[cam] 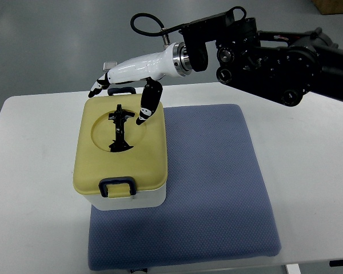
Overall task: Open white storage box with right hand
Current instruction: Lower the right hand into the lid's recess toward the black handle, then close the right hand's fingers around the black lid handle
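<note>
White table (pixel 40 171) is carrying a blue-grey mat (pixel 217 188) that is reaching its near edge, and the white storage box (pixel 121 157) is sitting on the mat's left side, overhanging the mat's left border. Box is staying closed: pale yellow lid (pixel 97 154) with a round recess and a black folding handle (pixel 120 130), dark blue latch (pixel 116 186) at the near side, contents hidden, no legible print. Right hand (pixel 128 77) is hovering over the lid's far edge, fingers loosely extended and grasping nothing, one fingertip (pixel 142 119) pointing down into the recess just beside the handle.

White robot hand (pixel 128 77) with black-tipped fingers, black jointed right arm (pixel 280 60), looping black cable (pixel 146 23).
</note>
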Action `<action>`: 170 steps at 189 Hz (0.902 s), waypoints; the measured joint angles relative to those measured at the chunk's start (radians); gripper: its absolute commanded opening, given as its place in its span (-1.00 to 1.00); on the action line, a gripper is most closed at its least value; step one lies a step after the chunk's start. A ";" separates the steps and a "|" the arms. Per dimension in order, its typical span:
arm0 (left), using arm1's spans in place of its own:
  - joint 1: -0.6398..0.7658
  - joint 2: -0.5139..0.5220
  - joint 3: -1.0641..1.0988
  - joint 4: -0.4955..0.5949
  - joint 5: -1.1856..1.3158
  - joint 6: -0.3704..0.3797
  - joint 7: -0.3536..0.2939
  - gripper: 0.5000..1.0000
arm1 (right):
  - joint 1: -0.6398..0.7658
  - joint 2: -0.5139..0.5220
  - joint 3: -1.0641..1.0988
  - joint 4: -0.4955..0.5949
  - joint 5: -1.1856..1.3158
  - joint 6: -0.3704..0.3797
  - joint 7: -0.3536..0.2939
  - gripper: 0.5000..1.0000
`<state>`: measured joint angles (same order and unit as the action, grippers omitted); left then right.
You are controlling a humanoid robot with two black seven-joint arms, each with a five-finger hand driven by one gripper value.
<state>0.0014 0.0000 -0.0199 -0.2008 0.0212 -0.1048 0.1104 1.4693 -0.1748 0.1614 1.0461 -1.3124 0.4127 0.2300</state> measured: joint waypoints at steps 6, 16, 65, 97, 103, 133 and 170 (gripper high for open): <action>0.000 0.000 0.000 0.000 0.000 0.000 0.000 1.00 | -0.004 0.001 0.000 0.000 0.000 -0.005 0.000 0.69; 0.000 0.000 0.000 0.000 0.000 0.000 0.000 1.00 | -0.011 0.006 0.000 0.000 0.000 -0.019 0.001 0.69; 0.000 0.000 -0.001 0.004 0.000 0.000 0.000 1.00 | -0.030 0.043 0.002 0.000 0.003 -0.076 0.002 0.67; 0.000 0.000 -0.002 0.008 0.000 0.000 0.000 1.00 | -0.047 0.055 -0.002 0.000 0.001 -0.102 0.002 0.64; 0.000 0.000 -0.002 0.008 0.000 0.000 0.000 1.00 | -0.049 0.056 -0.006 0.000 0.001 -0.106 0.002 0.64; 0.000 0.000 -0.002 0.008 0.000 0.000 0.000 1.00 | -0.054 0.057 -0.025 0.000 -0.005 -0.130 0.002 0.46; 0.000 0.000 -0.002 0.008 0.000 0.000 0.000 1.00 | -0.055 0.056 -0.027 0.000 -0.007 -0.145 0.007 -0.08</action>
<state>0.0016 0.0000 -0.0215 -0.1929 0.0216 -0.1050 0.1104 1.4144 -0.1189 0.1346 1.0461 -1.3191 0.2677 0.2375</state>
